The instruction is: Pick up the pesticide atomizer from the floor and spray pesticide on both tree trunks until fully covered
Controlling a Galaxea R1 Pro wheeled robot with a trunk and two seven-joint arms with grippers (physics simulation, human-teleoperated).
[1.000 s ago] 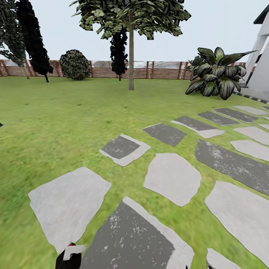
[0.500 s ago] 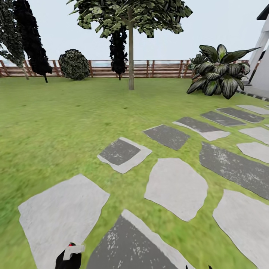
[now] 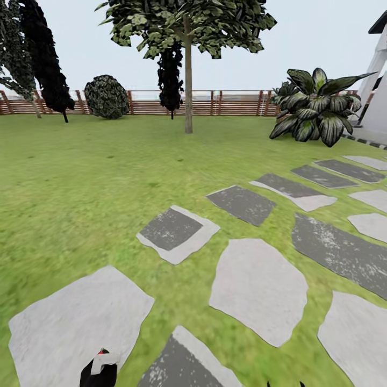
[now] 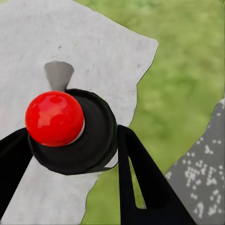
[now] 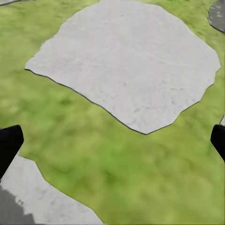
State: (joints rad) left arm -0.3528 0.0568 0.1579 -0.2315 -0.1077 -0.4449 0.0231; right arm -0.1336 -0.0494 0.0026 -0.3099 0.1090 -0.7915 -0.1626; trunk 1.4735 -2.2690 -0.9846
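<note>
The robot rolls forward across the garden lawn: over the last second the stepping slabs have slid nearer and lower in the head view while the tree ahead holds mid-frame, so the camera, not the scene, is moving. The left gripper clamps its dark fingers against either side of the pesticide atomizer, red cap dot uppermost, carried low at near left. The right gripper hangs wide open and empty over grass. With pickup done, the straight tree trunk by the far fence is likely the first spraying target, still well away
</note>
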